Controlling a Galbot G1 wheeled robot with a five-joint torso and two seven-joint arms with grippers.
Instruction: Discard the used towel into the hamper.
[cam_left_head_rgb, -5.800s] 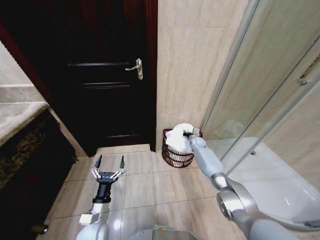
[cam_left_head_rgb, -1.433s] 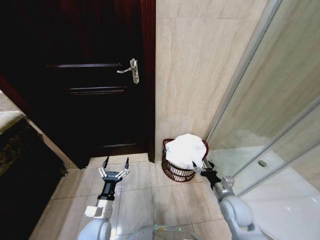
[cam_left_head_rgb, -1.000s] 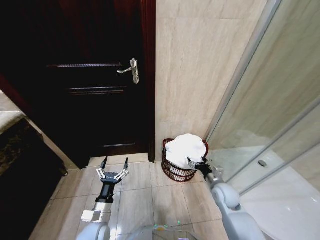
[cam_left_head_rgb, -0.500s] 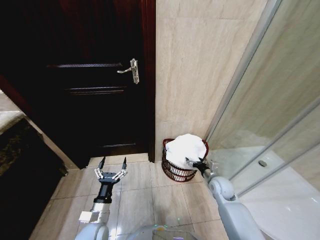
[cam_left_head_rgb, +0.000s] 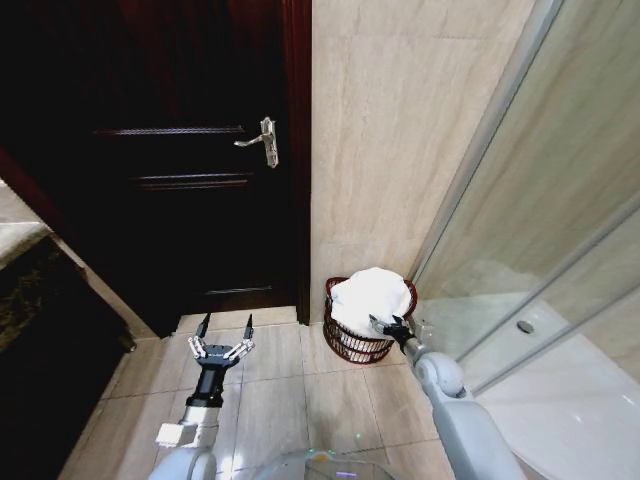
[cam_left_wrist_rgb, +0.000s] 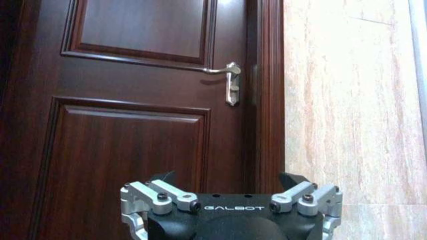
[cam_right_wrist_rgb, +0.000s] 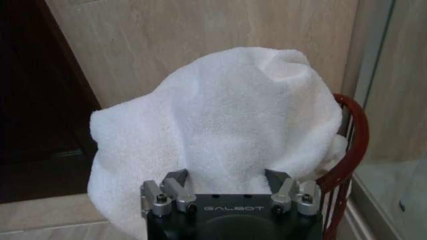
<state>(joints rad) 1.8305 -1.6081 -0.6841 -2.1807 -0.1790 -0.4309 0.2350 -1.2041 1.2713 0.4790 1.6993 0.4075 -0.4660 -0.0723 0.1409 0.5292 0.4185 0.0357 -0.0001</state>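
Right tool (cam_left_head_rgb: 386, 325) back at towel (cam_left_head_rgb: 368, 296), fingers spread against cloth, pinching nothing. Towel heaped in hamper (cam_left_head_rgb: 349, 341) at 1 o'clock, overhanging rim. Left tool (cam_left_head_rgb: 222, 332) idle, spread, 11 o'clock. Discard judged nearly complete.

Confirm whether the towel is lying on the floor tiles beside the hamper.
No, the white towel is heaped in the hamper, bulging above its rim, with the right claw at its near side.

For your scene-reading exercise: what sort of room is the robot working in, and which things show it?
Probably a bathroom: a glass shower enclosure, tiled floor and walls, and a white towel heaped in a wicker hamper beside a dark wooden door.
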